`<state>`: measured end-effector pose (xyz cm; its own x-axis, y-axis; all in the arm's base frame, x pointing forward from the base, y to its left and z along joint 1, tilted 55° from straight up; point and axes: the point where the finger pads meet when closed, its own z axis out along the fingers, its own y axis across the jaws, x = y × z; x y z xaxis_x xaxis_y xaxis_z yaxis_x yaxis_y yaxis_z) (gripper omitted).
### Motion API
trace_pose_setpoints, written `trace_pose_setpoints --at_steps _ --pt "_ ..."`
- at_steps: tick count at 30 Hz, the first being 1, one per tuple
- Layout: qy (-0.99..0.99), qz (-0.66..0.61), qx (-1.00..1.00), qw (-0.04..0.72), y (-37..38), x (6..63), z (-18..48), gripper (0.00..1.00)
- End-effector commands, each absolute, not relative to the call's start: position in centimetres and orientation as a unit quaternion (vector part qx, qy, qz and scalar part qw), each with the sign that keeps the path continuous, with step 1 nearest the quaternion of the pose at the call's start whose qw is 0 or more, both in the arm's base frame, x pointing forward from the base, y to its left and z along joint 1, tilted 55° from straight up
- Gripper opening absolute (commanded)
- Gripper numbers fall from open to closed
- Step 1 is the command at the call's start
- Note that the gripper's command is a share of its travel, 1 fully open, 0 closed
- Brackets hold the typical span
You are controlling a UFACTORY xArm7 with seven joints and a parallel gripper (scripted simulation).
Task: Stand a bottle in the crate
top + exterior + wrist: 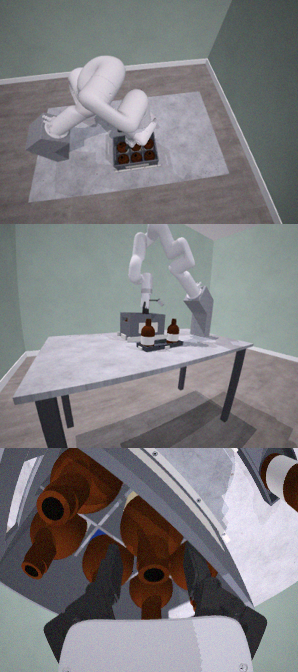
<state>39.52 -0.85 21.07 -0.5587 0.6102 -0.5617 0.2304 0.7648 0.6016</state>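
Only the wrist view shows the pincer (154, 577) open astride a bottle (152, 547).

1. My arm (105, 94) is plain white; my fingers are dark grey.
2. The bottles (149, 554) are brown; the two on the tray (147, 348) wear white labels.
3. The crate (131, 323) is grey, the tray dark grey.
4. The surface (91, 358) is mottled pale grey.
5. The walls (73, 278) are pale green, the floor (225, 204) grey-brown wood.

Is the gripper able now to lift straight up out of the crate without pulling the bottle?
Probably yes. The gripper is open, its fingers apart on either side of the bottle neck, and nothing shows above it over the crate.
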Motion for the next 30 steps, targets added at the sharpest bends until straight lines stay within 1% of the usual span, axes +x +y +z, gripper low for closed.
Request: trace_pose_setpoints --at_steps 1,22,30 --pt "0.850 0.238 0.247 0.400 -0.9 39.5 21.1 0.65" --pt "0.850 0.238 0.247 0.400 -1.1 38.7 21.7 0.65" --pt "0.850 0.238 0.247 0.400 -1.4 37.4 22.6 0.65"
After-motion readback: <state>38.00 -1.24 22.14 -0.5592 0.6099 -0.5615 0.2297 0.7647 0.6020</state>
